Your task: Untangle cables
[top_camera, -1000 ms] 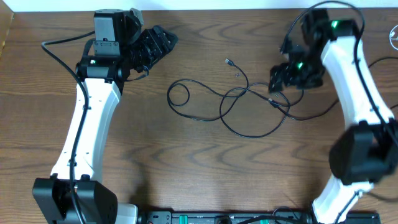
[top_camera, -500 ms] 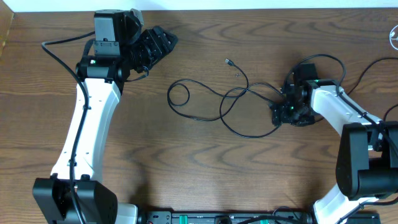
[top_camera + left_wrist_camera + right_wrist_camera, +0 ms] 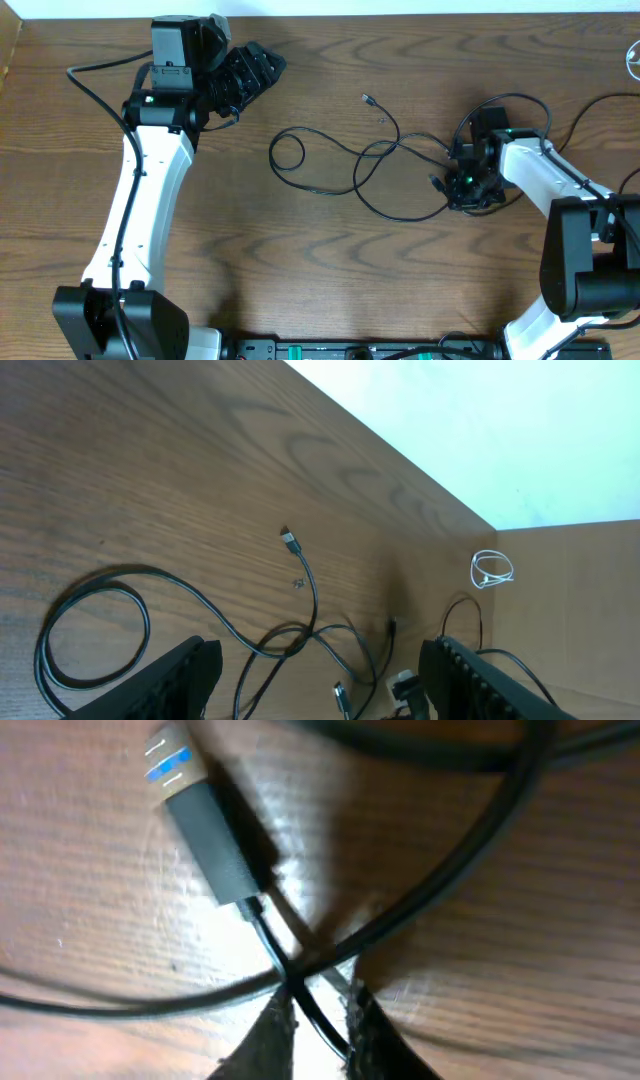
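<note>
Cables [image 3: 385,150] lie in a loose black tangle on the desk [image 3: 330,290], around its middle and reaching toward the right edge. On the left side of the tangle we see a round loop [image 3: 287,153]. Toward the far edge a free strand ends in a silver plug end [image 3: 367,99]. Several strands cross near the middle, and a wider curve sags toward the near edge.

Our right claw [image 3: 455,181] is down on the right end of the tangle. In the right wrist view its two fingertips [image 3: 277,1025] stand close together with one thin strand running between them, so we read the claw as pinched on that strand, right by a spot where strands cross. Beside that crossing a black plug [image 3: 213,838] with a pale tip marked in blue lies flat on the wood.

Our left claw [image 3: 252,68] hangs near the far edge, left of the middle and well apart from the cables. In the left wrist view its fingers [image 3: 180,675] sit wide apart, and the tangle shows on the desk beyond them. A whitish wire ring [image 3: 492,568] shows by the far right corner.
</note>
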You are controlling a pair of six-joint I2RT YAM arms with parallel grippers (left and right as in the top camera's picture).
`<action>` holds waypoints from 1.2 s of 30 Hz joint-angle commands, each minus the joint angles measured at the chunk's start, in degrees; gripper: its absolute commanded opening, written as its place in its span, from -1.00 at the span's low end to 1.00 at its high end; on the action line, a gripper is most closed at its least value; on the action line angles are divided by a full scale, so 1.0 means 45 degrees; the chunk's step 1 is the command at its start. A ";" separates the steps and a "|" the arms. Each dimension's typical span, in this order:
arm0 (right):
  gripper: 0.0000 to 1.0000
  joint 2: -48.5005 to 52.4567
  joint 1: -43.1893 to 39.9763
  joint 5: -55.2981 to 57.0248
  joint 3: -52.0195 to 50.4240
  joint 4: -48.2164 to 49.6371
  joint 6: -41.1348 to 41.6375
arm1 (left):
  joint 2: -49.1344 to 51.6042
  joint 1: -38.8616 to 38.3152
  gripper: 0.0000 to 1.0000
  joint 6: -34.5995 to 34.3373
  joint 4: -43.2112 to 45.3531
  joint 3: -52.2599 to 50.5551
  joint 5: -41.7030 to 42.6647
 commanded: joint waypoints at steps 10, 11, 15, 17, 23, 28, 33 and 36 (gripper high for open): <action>-0.98 -0.0282 -0.0053 -0.1821 0.1015 -0.0243 0.0165 | 0.0092 -0.0015 0.37 0.0272 0.0010 0.0073 -0.0073; -0.98 -0.0374 -0.0209 -0.1812 0.1413 -0.0442 0.0291 | 0.0092 -0.0015 0.37 0.0272 0.0015 0.0073 -0.0073; -0.98 -0.0767 -0.1472 -0.1807 0.4065 -0.1355 0.1112 | 0.0092 -0.0015 0.37 0.0272 0.0019 0.0073 -0.0087; -0.98 -0.0772 -0.2380 -0.1802 0.5552 -0.1409 0.1559 | 0.0092 -0.0015 0.37 0.0267 0.0019 0.0073 -0.0180; -0.98 -0.0772 -0.5056 -0.0806 0.7247 0.1365 0.4051 | 0.0092 -0.0015 0.38 0.0262 0.0019 0.0073 -0.0413; -0.98 -0.0763 -0.5863 -0.2191 0.7203 0.1268 0.3303 | 0.0097 -0.0015 0.38 0.0253 0.0024 0.0073 -0.0753; -0.78 -0.0738 -0.4741 -0.2477 0.6625 -0.1282 0.1880 | 0.0097 -0.0015 0.37 0.0262 0.0063 0.0073 -0.0845; -0.64 -0.0738 -0.3186 -0.2482 0.5479 -0.2550 0.1224 | 0.0097 -0.0015 0.37 0.0262 0.0078 0.0073 -0.0850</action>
